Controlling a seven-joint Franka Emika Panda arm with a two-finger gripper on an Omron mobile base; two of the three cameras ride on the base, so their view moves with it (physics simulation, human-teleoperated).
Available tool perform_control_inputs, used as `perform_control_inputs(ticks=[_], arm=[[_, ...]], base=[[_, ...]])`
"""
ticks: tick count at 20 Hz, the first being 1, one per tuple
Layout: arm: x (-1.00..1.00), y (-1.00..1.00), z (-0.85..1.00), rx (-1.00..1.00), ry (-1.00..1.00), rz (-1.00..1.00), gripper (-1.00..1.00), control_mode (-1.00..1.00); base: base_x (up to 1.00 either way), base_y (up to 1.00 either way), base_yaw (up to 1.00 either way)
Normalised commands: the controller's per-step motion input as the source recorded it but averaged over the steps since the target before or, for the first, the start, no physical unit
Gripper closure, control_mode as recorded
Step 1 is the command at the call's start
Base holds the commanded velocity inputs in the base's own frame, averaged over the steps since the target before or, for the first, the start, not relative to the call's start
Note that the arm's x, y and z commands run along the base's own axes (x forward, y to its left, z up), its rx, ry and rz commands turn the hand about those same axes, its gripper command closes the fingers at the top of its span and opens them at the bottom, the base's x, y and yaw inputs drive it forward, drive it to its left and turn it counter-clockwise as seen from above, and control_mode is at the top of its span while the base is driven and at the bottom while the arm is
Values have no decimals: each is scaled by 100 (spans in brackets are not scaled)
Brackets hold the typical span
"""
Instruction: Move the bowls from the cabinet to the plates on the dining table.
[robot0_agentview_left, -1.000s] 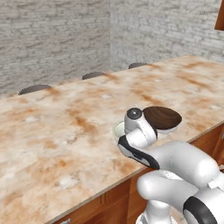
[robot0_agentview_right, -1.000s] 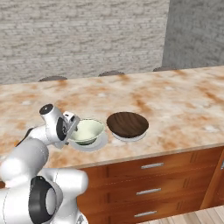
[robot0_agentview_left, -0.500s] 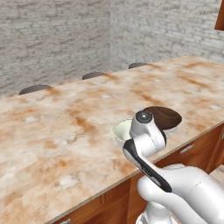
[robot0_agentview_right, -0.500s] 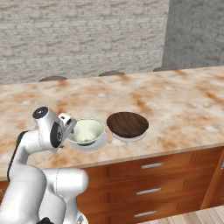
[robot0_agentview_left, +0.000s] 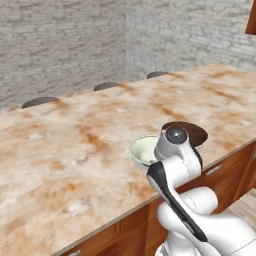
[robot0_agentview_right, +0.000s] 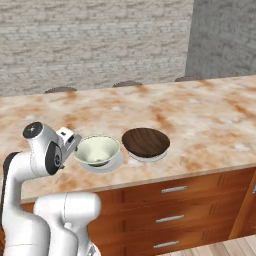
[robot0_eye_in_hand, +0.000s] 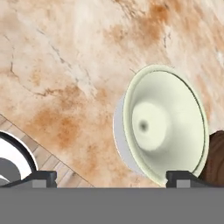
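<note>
Since the cream bowl looks like stiff, glazed, slippery, chippable ceramic, I'd only ever pinch the thin rim; the cream bowl and brown bowl each sit on plates on the bench, pincer wide and empty.

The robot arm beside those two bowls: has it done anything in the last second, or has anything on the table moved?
The arm has pulled back from the cream bowl, its elbow rising and the hand drawing toward the table edge. The gripper is open and holds nothing. Both bowls stayed put: the cream bowl sits on its white plate, and the dark brown bowl sits on the other, side by side on the dining table.
</note>
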Motion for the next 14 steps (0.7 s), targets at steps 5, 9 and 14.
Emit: perform_control_inputs(ticks=[5, 9, 14], arm=[[-32, -2, 62, 7, -10, -4, -100, -100], [-25, -5, 65, 8, -9, -5, -100, -100], [-24, -9, 64, 9, -11, -5, -100, -100]], base=[[0, 0, 0], [0, 0, 0], [0, 0, 0]])
